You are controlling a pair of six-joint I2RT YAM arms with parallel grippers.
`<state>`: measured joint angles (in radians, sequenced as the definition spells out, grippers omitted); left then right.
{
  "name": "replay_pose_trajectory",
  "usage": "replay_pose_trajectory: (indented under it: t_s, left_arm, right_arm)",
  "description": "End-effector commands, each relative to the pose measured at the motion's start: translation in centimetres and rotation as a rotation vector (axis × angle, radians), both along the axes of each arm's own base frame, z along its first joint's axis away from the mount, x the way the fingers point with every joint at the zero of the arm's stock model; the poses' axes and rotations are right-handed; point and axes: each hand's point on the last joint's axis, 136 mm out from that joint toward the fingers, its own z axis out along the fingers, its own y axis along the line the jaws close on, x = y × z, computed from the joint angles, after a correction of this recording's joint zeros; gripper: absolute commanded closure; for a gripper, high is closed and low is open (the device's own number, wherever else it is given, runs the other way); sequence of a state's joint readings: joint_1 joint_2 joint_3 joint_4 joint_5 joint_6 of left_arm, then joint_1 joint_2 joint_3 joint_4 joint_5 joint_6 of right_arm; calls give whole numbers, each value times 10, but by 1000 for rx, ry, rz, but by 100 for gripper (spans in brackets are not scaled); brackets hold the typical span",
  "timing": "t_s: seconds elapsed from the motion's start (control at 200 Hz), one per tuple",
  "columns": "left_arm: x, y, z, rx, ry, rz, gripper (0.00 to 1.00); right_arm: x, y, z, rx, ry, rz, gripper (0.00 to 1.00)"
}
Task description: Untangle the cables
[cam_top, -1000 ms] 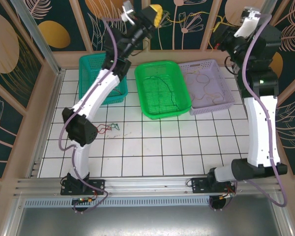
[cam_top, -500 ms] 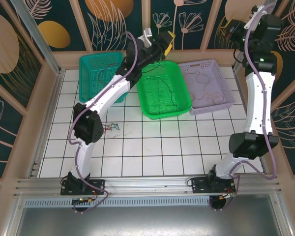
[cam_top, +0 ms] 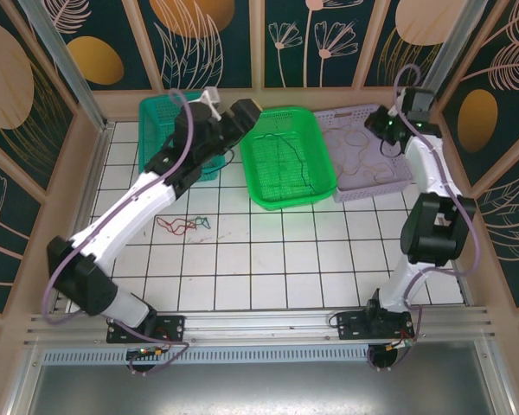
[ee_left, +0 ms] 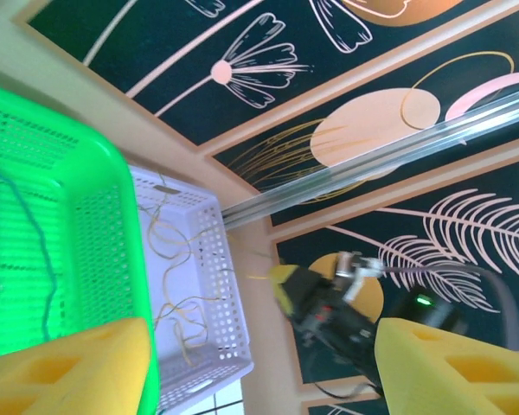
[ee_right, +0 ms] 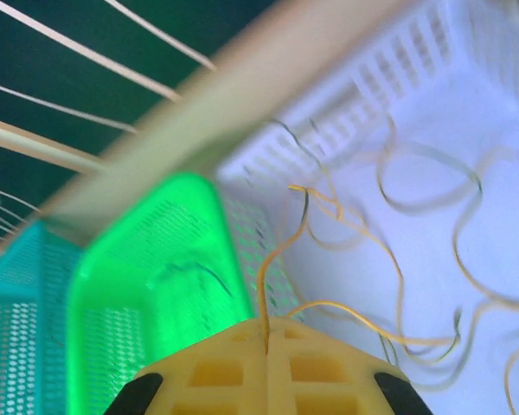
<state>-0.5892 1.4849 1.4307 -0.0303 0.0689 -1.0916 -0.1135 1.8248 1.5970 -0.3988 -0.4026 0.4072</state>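
Blur smears the lavender basket (ee_right: 398,95) where right fingers (ee_right: 216,372) pinch a yellow cable (ee_right: 262,298); left fingers (ee_left: 69,372), cropped, stand spread.

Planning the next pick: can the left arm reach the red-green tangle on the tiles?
Probably yes: the left gripper is open and empty, and the tangle lies uncovered on the tiles beside that arm.

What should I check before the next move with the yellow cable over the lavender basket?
1. Right hand shut on yellow cable: ok.
2. Left hand open, empty: ok.
3. Held cable above lavender basket: ok.
4. Held cable free of the other yellow cables in that basket: cannot tell.
5. Red and green cables on the table separated: not ok, bunched together.
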Motion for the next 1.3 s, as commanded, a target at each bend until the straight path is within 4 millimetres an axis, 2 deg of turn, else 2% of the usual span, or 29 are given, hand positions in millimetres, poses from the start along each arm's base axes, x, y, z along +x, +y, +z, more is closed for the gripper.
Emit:
replay_pose_trajectory:
  t_s: [0.0, 0.055, 0.12, 0.2, 0.29, 0.34, 0.41, 0.455, 0.49, 0.546, 0.611, 0.656, 0.696, 0.741, 0.836, 0.896, 0.966, 1.076, 1.196, 1.296]
  left_arm:
    - [-15, 25, -35, 108, 65, 55, 31]
    - [-25, 34, -46, 126, 97, 72, 31]
    - [-35, 50, -60, 156, 143, 115, 31]
    - [-50, 74, -81, 219, 212, 184, 31]
    - [-67, 108, -117, 336, 325, 270, 31]
    - [-76, 131, -139, 390, 410, 315, 30]
    - [-87, 163, -171, 403, 529, 353, 30]
    - [-95, 183, -188, 393, 589, 387, 30]
    - [-98, 199, -194, 386, 603, 421, 30]
    - [-108, 221, -214, 411, 650, 471, 30]
    - [-116, 239, -235, 425, 703, 501, 30]
    - [-121, 248, -251, 433, 748, 514, 31]
    - [-123, 256, -264, 423, 781, 517, 32]
    - [-124, 264, -277, 403, 809, 523, 33]
    - [-117, 278, -295, 389, 835, 533, 34]
    - [-109, 281, -302, 420, 840, 520, 35]
    - [-103, 286, -310, 466, 853, 510, 37]
    - [-95, 289, -319, 500, 848, 501, 41]
    - [-89, 286, -322, 477, 808, 495, 49]
    - [-90, 284, -333, 477, 810, 481, 52]
  right_arm:
    - [-8, 3, -34, 65, 110, -3, 94]
    - [-12, 1, -38, 59, 124, -23, 83]
    - [-16, -5, -29, 33, 109, -66, 72]
    - [-25, -12, -5, -10, 62, -120, 60]
    - [-40, -13, 29, -79, 1, -189, 49]
    - [-51, -9, 46, -116, -39, -219, 46]
    - [-69, 7, 65, -148, -92, -232, 44]
    - [-81, 22, 70, -163, -117, -223, 44]
    - [-91, 40, 71, -165, -132, -194, 44]
    - [-107, 73, 70, -146, -144, -126, 46]
    - [-129, 126, 61, -103, -159, 18, 47]
    - [-150, 174, 56, -66, -182, 169, 49]
    - [-174, 218, 49, -23, -207, 337, 50]
    - [-210, 272, 41, 5, -231, 556, 50]
    - [-273, 350, 2, 14, -156, 892, 48]
    - [-300, 385, -29, -6, -72, 1036, 48]
    - [-312, 414, -62, -118, -27, 1107, 45]
    - [-298, 437, -113, -254, 52, 1109, 44]
    - [-273, 456, -133, -300, 43, 1085, 42]
    - [-257, 468, -152, -339, 78, 1078, 42]
